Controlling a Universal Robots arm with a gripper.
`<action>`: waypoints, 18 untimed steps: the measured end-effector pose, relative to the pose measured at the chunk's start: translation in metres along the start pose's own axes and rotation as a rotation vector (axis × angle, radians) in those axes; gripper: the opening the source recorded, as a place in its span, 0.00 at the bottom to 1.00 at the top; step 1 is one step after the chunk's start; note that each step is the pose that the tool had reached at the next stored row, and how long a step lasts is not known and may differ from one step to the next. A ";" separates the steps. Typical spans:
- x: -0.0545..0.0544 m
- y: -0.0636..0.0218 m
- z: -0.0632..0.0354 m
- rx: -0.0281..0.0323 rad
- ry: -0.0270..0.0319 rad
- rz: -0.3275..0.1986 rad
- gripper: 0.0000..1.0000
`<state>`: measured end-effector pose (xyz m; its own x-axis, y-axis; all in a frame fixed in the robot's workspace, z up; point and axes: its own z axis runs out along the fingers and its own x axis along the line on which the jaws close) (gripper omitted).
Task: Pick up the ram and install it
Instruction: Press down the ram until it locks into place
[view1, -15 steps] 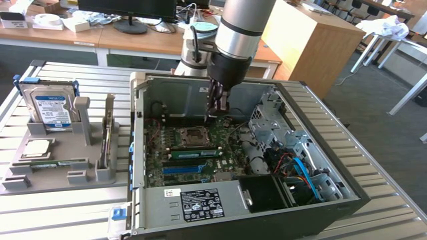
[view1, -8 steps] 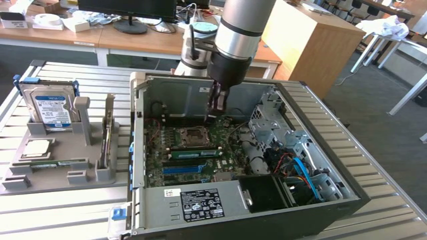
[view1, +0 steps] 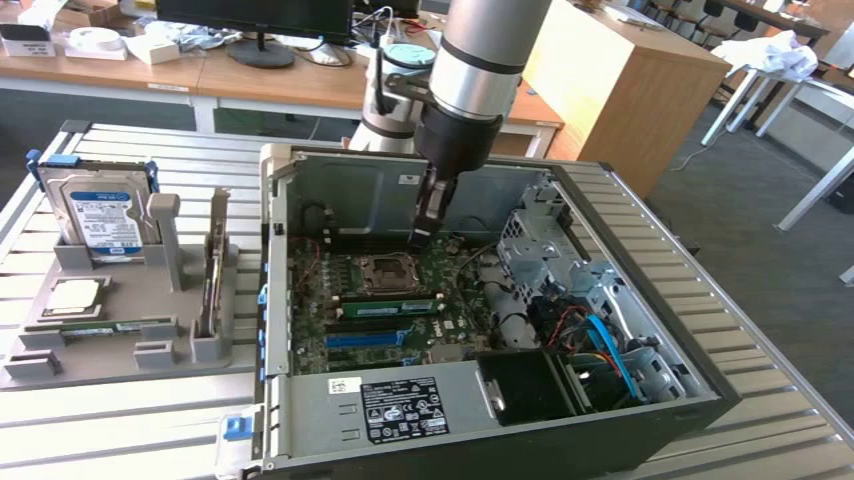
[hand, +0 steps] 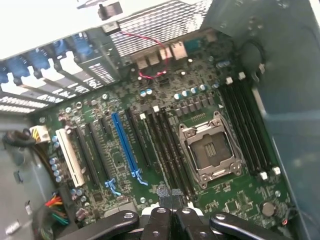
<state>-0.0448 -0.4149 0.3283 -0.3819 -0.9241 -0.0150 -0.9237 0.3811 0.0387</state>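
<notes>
A green ram stick (view1: 388, 303) sits seated in a motherboard slot just in front of the empty processor socket (view1: 396, 268) inside the open computer case (view1: 287, 290). Another green ram stick (view1: 104, 327) lies flat in the grey holder (view1: 120, 352) at the exterior view's left. My gripper (view1: 423, 238) hangs inside the case above the motherboard, over the memory slots in front of the socket, shut with nothing between its fingers. In the wrist view the shut fingertips (hand: 170, 197) point down at the black memory slots (hand: 167, 145) beside the socket (hand: 210, 150).
The grey holder also carries an upright blue-labelled hard drive (view1: 107, 215) and a square silver processor (view1: 74, 297). Drive cages and blue and orange cables (view1: 601, 340) fill the case's right side. The case and holder rest on a slatted metal table (view1: 80, 420).
</notes>
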 end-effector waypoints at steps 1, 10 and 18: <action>0.000 0.0001 0.0001 0.0002 -0.0005 0.015 0.10; 0.000 0.0003 0.0009 0.0021 -0.0053 0.139 0.10; 0.000 0.0005 0.0018 0.0037 -0.0094 0.246 0.10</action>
<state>-0.0454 -0.4149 0.3265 -0.5956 -0.8031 -0.0149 -0.8029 0.5948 0.0387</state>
